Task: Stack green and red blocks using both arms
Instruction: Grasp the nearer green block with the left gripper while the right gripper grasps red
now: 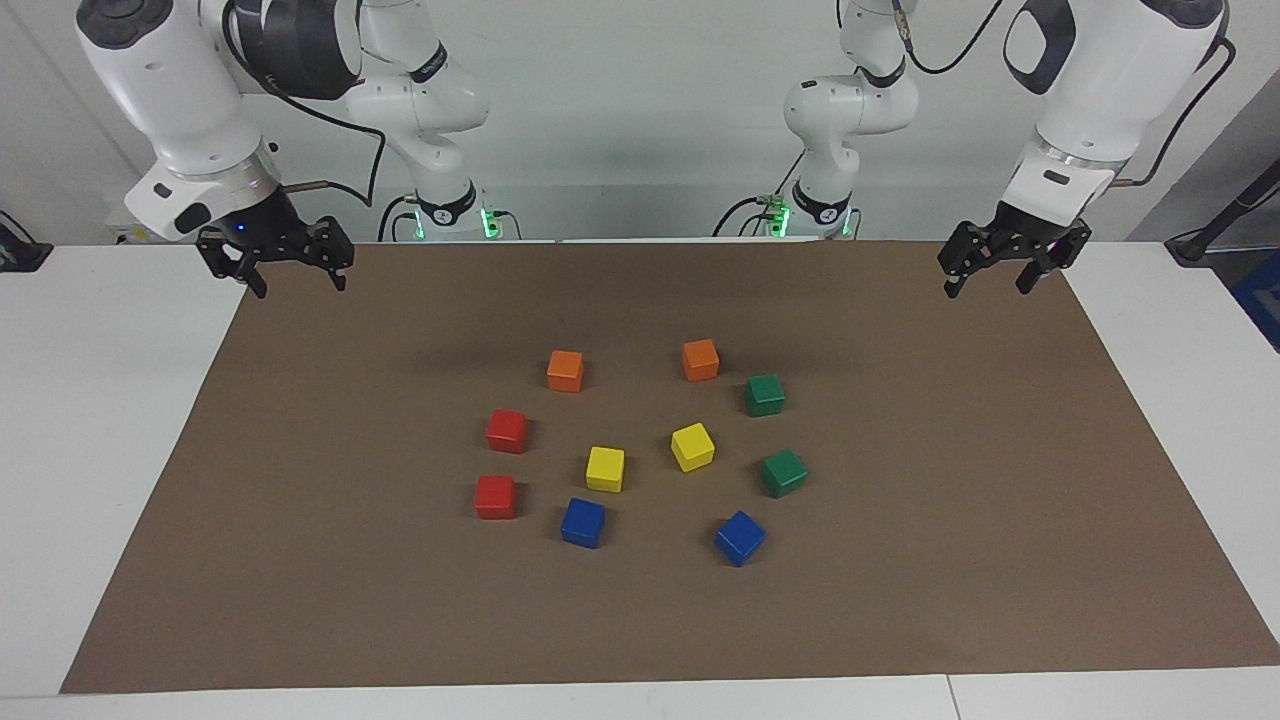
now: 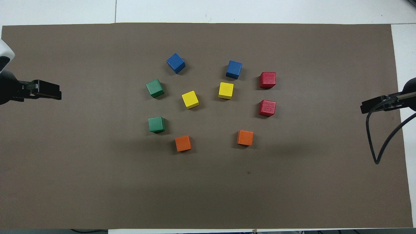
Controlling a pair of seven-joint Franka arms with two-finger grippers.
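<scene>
Blue cubes [image 1: 740, 537] nearest, untouched; left pincer [image 1: 1012, 268] and right pincer [image 1: 281, 266] both wide open, empty, above mat [image 1: 900, 600] edges.

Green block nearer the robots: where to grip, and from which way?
Come straight down with the left gripper, open and waiting at its own end of the mat. Pinch two opposite side faces of the green block nearer the robots. It lies flat, all sides free; the orange block is its closest neighbour.
</scene>
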